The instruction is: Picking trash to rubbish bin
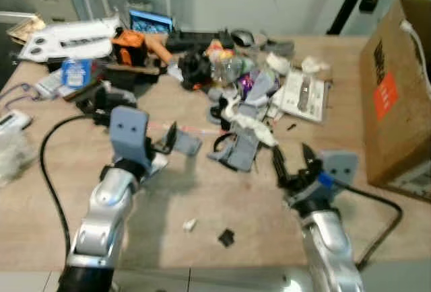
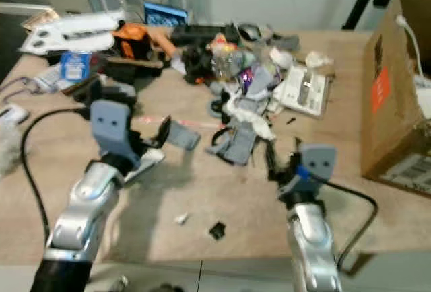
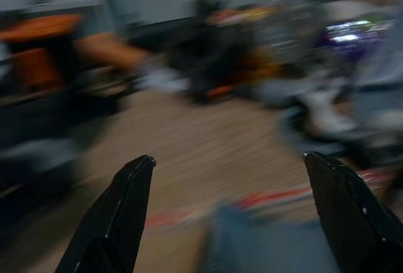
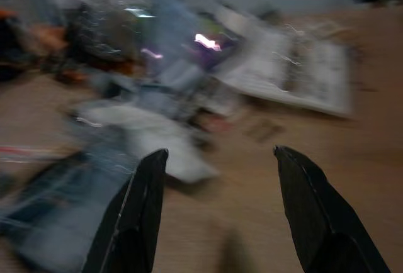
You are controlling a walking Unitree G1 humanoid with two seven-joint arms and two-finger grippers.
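1. Wooden table [image 1: 222, 201] is a total mess: a heap of trash [image 1: 246, 97] sits across the middle and back, with grey plastic bits, a clear bottle, something purple and white crumpled stuff
2. Left gripper [image 1: 168, 140] hovers over the table left of the heap, fingers spread wide with nothing between them. In the left wrist view a grey piece [image 3: 264, 245] lies just below the gap between the fingers, and it's too blurry to say whether it's touching
3. Right gripper [image 1: 293, 161] is over the table just short of the near edge of the heap, also wide open and empty. The right wrist view looks at a bluish-grey flat piece [image 4: 63, 204] and a white scrap [image 4: 148, 138], both smeared by blur
4. Two small bits lie alone on the near part of the table between the arms: a white crumb [image 1: 190, 224] and a little black piece [image 1: 226, 237]
5. Big cardboard box [image 1: 397, 83] stands on the right end of the table, with an orange label on its side
6. Far left of the table has an orange and black gadget [image 1: 129, 46], a blue pack [image 1: 74, 73] and a white tray [image 1: 67, 36]
7. A booklet or manual [image 1: 303, 93] lies right of the heap
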